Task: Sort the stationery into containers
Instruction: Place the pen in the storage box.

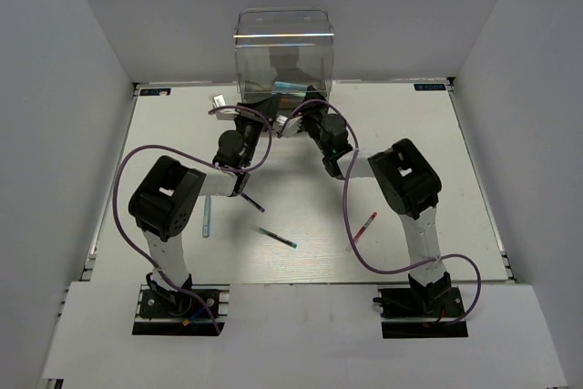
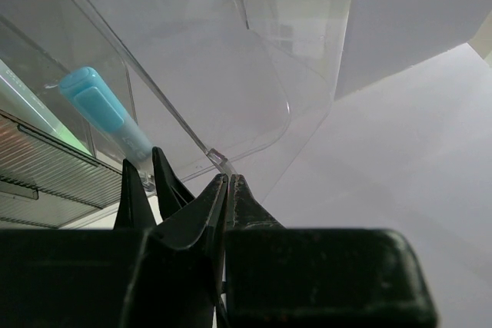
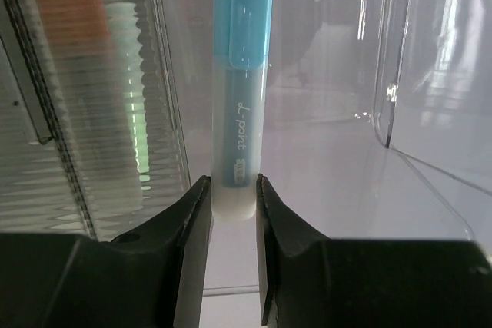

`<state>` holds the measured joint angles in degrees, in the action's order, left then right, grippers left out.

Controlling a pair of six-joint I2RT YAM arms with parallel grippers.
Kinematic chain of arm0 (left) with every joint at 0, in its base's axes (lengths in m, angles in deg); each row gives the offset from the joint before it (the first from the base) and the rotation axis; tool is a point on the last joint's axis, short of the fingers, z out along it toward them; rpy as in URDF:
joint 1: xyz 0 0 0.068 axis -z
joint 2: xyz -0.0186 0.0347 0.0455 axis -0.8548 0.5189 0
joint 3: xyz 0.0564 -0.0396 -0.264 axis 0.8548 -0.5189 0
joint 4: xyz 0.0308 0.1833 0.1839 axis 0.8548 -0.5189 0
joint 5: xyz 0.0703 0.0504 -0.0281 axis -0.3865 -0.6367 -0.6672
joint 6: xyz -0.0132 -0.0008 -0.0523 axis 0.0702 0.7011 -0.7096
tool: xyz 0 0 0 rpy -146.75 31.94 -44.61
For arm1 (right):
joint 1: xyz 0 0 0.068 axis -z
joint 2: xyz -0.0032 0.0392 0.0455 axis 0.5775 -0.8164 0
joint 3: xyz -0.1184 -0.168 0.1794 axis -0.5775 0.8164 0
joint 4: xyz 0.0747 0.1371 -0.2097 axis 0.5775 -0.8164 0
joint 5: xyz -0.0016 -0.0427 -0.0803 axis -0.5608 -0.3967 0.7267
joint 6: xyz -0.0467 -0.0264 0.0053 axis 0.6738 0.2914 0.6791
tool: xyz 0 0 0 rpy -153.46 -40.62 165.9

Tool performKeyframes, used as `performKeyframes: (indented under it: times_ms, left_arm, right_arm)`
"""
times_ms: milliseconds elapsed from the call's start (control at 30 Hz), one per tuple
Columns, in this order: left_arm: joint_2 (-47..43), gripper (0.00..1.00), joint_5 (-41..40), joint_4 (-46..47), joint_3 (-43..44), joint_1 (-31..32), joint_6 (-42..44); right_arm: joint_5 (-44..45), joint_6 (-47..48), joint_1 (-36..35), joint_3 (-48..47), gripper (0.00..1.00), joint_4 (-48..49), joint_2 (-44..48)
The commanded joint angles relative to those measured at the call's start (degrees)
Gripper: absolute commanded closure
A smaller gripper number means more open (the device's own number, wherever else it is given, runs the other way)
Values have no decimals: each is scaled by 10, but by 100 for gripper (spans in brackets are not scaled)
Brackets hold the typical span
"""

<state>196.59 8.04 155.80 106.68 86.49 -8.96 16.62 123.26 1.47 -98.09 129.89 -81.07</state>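
Toward the near edge of the table (image 1: 437, 152) lay a teal pen (image 1: 276, 238), a red pen (image 1: 366, 225) and a pale blue pen (image 1: 207, 216), well apart. Farther in, the right claw (image 3: 233, 190) was clamped on the clear end of a light blue marker (image 3: 240, 74). The left claw (image 2: 228, 180) had its fingers pressed together at the rim of a clear drawer (image 2: 254, 113). Both claws were at the clear cabinet (image 1: 282, 43) by the far edge.

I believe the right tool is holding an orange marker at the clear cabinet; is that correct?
Not quite. The marker in the right tool is light blue, not orange, as the right wrist view shows. The rest holds: it is held at the clear cabinet.
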Motion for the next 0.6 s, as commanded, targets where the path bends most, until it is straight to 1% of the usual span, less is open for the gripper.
performKeyframes:
  times_ms: [0,267,300,467,567]
  left_arm:
    - [-5,95,-1,163,13,-5,-1]
    - [-5,95,-1,163,13,-5,-1]
    - [-5,95,-1,163,13,-5,-1]
    - [-5,95,-1,163,13,-5,-1]
    - [-5,95,-1,163,13,-5,-1]
  right_arm:
    - [-11,40,7,-32,100,24,-10]
    - [-30,92,19,-38,100,-24,-13]
    - [-33,112,19,-38,100,-50,-9]
    - [-51,140,22,-37,100,-129,13]
    - [-55,162,23,-38,100,-148,14]
